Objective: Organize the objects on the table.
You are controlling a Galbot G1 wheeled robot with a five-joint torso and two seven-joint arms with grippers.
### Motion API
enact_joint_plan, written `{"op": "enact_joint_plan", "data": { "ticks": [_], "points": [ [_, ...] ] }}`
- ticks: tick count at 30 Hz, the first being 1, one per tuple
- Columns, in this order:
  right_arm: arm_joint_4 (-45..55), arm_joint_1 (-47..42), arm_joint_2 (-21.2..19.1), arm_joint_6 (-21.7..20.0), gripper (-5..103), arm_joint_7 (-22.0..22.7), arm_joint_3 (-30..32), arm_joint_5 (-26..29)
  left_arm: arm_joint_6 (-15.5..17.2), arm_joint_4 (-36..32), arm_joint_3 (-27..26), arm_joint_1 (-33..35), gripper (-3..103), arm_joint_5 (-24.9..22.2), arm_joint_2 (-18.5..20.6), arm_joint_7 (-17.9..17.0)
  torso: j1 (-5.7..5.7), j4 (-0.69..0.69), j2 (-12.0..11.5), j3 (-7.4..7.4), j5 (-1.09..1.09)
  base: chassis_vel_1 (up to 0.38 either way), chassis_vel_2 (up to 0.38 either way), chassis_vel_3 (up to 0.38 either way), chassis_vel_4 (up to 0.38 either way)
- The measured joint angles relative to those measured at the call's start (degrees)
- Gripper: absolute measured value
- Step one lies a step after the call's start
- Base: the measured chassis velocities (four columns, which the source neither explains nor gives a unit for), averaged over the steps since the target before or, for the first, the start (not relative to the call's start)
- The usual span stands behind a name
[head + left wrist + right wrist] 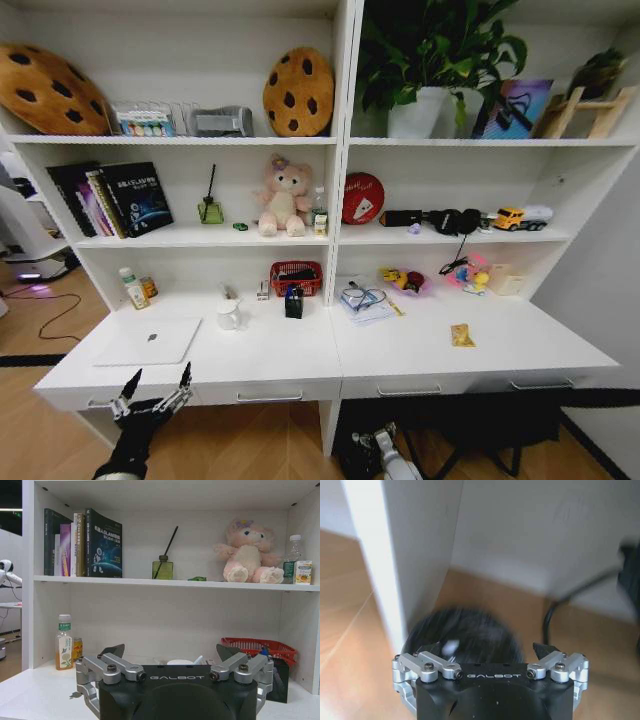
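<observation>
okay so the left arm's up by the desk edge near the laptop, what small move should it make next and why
Probably ease the left pincer forward over the desk toward the laptop. Its fingers are open, it hangs just off the front edge, and the closed laptop lies right ahead. The right pincer is low, under the desk.

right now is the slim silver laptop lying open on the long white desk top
No, the slim silver laptop lies shut and flat on the long white desk top, lid logo facing up, just beyond the open left gripper.
</observation>
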Motion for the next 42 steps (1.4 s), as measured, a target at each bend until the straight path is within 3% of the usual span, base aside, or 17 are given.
{"op": "enact_joint_plan", "data": {
  "ticks": [2, 3, 4, 5, 8, 9, 11, 12, 15, 18, 22, 24, 25, 27, 28, 35, 42],
  "points": [
    [9.0, -6.4, -2.1, -4.5, 100, -0.2, -0.3, 4.4, 0.0, 0.0, 0.0, 0.0, 100, 0.0, 0.0, 0.0, 0.0, -0.05, 0.0, 0.0, 0.04, 0.0, 0.0, 0.0, 0.0],
    [9.0, -6.4, -2.1, -4.5, 100, -0.2, -0.3, 4.4, 0.0, 0.0, 0.0, 0.0, 100, 0.0, 0.0, 0.0, 0.0, -0.05, 0.0, 0.0, 0.04, 0.0, 0.0, 0.0, 0.0],
    [18.0, -11.9, -4.0, -6.9, 100, -1.3, 1.1, 6.5, 0.0, 0.0, 0.0, 0.0, 100, 0.0, 0.0, 0.1, -0.01, 0.01, 0.0, -0.01, 0.0, 0.0, 0.0, 0.0, 0.0],
    [18.0, -11.9, -4.0, -6.9, 100, -1.3, 1.1, 6.5, 0.0, 0.0, 0.0, 0.0, 100, 0.0, 0.0, 0.1, -0.01, 0.01, 0.0, -0.01, 0.0, 0.0, 0.0, 0.0, 0.0],
    [41.8, -27.6, -5.6, -13.7, 100, -5.0, 8.9, 9.5, 0.0, 0.0, 0.0, 0.0, 100, 0.0, 0.0, 0.1, -0.01, -0.02, 0.0, -0.01, -0.02, 0.0, 0.0, 0.0, 0.0],
    [41.8, -27.6, -5.6, -13.7, 100, -5.0, 8.9, 9.5, 0.0, 0.0, 0.0, 0.0, 100, 0.0, 0.0, 0.1, -0.01, -0.02, 0.0, -0.01, -0.02, 0.0, 0.0, 0.0, 0.0],
    [53.8, -35.6, -5.3, -13.9, 100, -6.2, 14.0, 8.2, 0.0, 0.0, 0.0, 0.0, 100, 0.0, 0.0, 0.0, -0.01, -0.04, 0.0, -0.01, 0.0, 0.0, 0.0, 0.0, 0.0],
    [53.8, -35.6, -5.3, -13.9, 100, -6.2, 14.0, 8.2, 0.0, 0.0, 0.0, 0.0, 100, 0.0, 0.0, 0.0, -0.01, -0.04, 0.0, -0.01, 0.0, 0.0, 0.0, 0.0, 0.0],
    [66.8, -41.7, -5.4, -11.1, 100, -8.0, 18.9, 8.4, 0.0, 0.0, 0.0, 0.0, 100, 0.0, 0.0, 0.0, -0.01, -0.01, 0.0, -0.01, -0.04, 0.0, 0.0, 0.0, 0.0],
    [73.7, -41.3, -4.7, -8.7, 100, -11.4, 22.6, 9.8, 0.0, 0.0, 0.0, 0.0, 100, 0.0, 0.0, 0.0, -0.01, 0.0, 0.0, 0.0, -0.02, 0.0, 0.0, 0.0, 0.0],
    [75.2, -32.6, -4.0, -9.6, 100, -7.9, 22.5, 10.8, 0.0, 0.0, 0.0, 0.0, 100, 0.0, 0.0, 0.0, -0.01, -0.02, 0.0, 0.0, 0.0, 0.0, 0.0, 0.0, 0.0],
    [71.9, -22.1, -4.7, -11.6, 100, -4.2, 20.8, 9.4, 0.0, 0.0, 0.0, 0.0, 100, 0.0, 0.0, 0.0, 0.0, 0.03, 0.0, 0.01, 0.02, 0.0, 0.0, 0.0, 0.0],
    [71.9, -22.1, -4.7, -11.6, 100, -4.2, 20.8, 9.4, 0.0, 0.0, 0.0, 0.0, 100, 0.0, 0.0, 0.0, 0.0, 0.03, 0.0, 0.01, 0.02, 0.0, 0.0, 0.0, 0.0],
    [66.2, -14.4, -5.7, -12.5, 100, -3.0, 20.5, 7.7, 0.0, 0.0, 0.0, 0.0, 100, 0.0, 0.0, 0.0, 0.02, 0.04, 0.0, 0.02, 0.01, 0.0, 0.0, 0.0, 0.0],
    [59.8, -11.0, -6.6, -12.0, 100, -3.5, 24.1, 7.3, 0.0, 0.0, 0.0, 0.0, 100, 0.0, 0.0, 0.0, 0.02, -0.01, 0.0, 0.02, 0.01, 0.0, 0.0, 0.0, 0.0],
    [56.9, -11.7, -7.2, -10.3, 100, -6.9, 29.9, 9.6, 0.0, 0.0, 0.0, 0.0, 100, 0.0, 0.0, 0.0, 0.0, -0.03, 0.0, 0.0, -0.01, -0.02, -0.031, 0.016, 0.021],
    [56.6, -11.4, -7.6, -9.9, 100, -7.7, 30.9, 10.8, 0.0, 0.0, 0.0, 0.0, 100, 0.0, 0.0, 0.0, 0.01, 0.0, 0.0, 0.01, 0.0, -0.147, -0.132, 0.143, 0.15]
  ]
}}
